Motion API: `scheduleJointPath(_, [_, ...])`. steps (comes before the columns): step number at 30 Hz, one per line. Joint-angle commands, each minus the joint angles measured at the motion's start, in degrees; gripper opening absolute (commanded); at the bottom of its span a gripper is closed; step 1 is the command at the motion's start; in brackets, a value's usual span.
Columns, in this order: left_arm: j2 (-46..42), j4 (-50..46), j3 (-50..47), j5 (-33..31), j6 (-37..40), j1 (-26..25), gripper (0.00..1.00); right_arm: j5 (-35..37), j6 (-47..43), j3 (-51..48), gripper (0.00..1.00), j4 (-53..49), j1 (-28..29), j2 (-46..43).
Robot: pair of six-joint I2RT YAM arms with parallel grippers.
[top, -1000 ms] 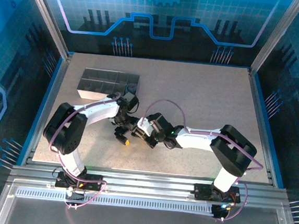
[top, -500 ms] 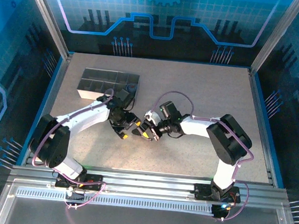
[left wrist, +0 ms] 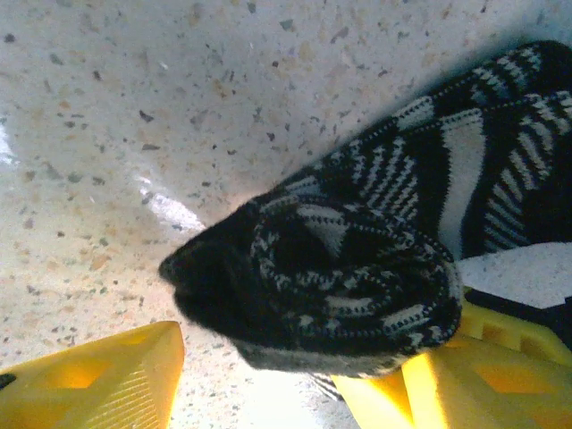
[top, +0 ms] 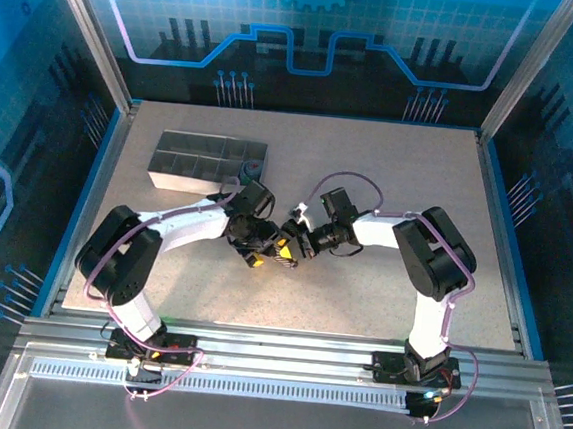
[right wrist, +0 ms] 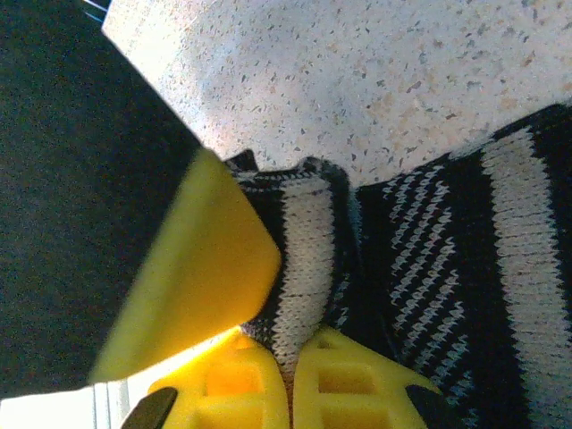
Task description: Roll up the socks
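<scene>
At mid-table, the black striped sock (left wrist: 357, 268) is pinched by the right gripper (right wrist: 286, 356) and straddled by the unclenched left gripper (left wrist: 286, 366).

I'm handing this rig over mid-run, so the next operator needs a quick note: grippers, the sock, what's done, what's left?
The left gripper is open, its fingers astride the rolled end of the sock; one finger touches it, the other stands apart.
The right gripper is shut on the sock's edge.
The sock, black with white stripes, lies mid-table, on the near side of the tray.
Done: one end is rolled up.
Left: roll in the flat tail, probably with a firmer left grip first.
</scene>
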Motion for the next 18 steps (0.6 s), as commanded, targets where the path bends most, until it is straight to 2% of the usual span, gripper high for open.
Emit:
scheduleJointPath(1, [1.7, -0.2, -1.0, -0.7, -0.1, -0.6, 0.65, 10.1, 1.9, -2.5, 0.00, -13.3, -1.5, 5.7])
scheduleJointPath(4, [3.7, -1.3, -0.8, -1.4, 0.2, -0.9, 0.63, 10.9, 2.3, -1.9, 0.00, -14.2, -1.6, 6.4])
scheduleJointPath(10, [10.3, -8.7, -0.7, -2.7, 0.7, -1.4, 0.41, 13.0, 0.4, -1.5, 0.01, -13.1, -1.0, 3.5])
scheduleJointPath(13, [11.1, -11.4, -1.4, -3.5, 0.9, -1.4, 0.34, 15.1, -2.4, -2.5, 0.15, -10.4, 0.7, -1.9])
scheduleJointPath(18, [11.9, -14.3, -0.4, -3.7, 1.8, -1.2, 0.32, 23.0, -8.2, -7.5, 0.35, -3.2, 4.9, -14.4])
